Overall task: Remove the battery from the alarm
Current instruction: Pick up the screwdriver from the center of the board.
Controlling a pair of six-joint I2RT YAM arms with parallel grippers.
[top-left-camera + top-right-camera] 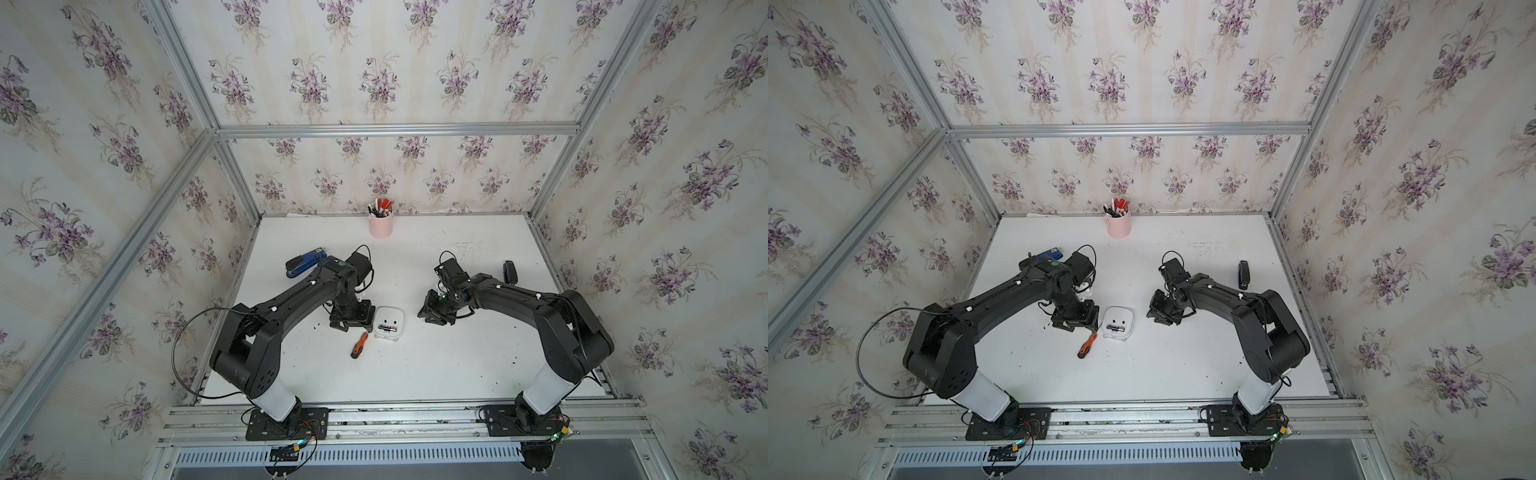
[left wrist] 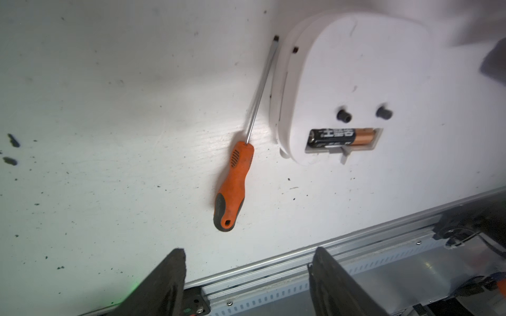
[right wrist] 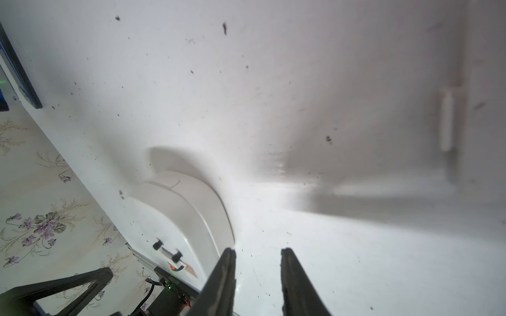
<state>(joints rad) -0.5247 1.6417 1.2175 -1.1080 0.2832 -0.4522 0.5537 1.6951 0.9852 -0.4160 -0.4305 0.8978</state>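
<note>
Inspection of the desk [image 1: 457, 365]: the alarm [image 1: 389, 320] lies dial-down, with its plain white back facing up, roughly midway between the two arms and nearer the left one. The battery [image 2: 342, 136] is seated lengthwise in the narrow slot in that back, near the alarm's edge that faces the arm bases. Its dark body and copper end are exposed in the left wrist view, and it shows in both top views as a short dark bar. Two small dark knobs [image 2: 364, 115] stand on the back just beside the slot. The left fingers [image 2: 167, 281] are well apart and hold nothing. In the top views they stand just beside the alarm's left edge, above the desk. The right fingers [image 3: 223, 279] are parted by a narrower gap and are likewise empty. They stand off the alarm's right side, apart from it. An orange-handled screwdriver [image 1: 359, 345] lies flat on the desk at the alarm's left. Its metal shaft runs just beside the alarm's side, but contact cannot be confirmed, and its handle points toward the arm bases. A pink pen cup [image 1: 380, 226] stands upright at the far edge of the desk. A blue stapler [image 1: 305, 262] lies behind the left arm, and a small dark object [image 1: 510, 272] lies beyond the right arm. Dark specks are scattered over the desk surface.
</note>
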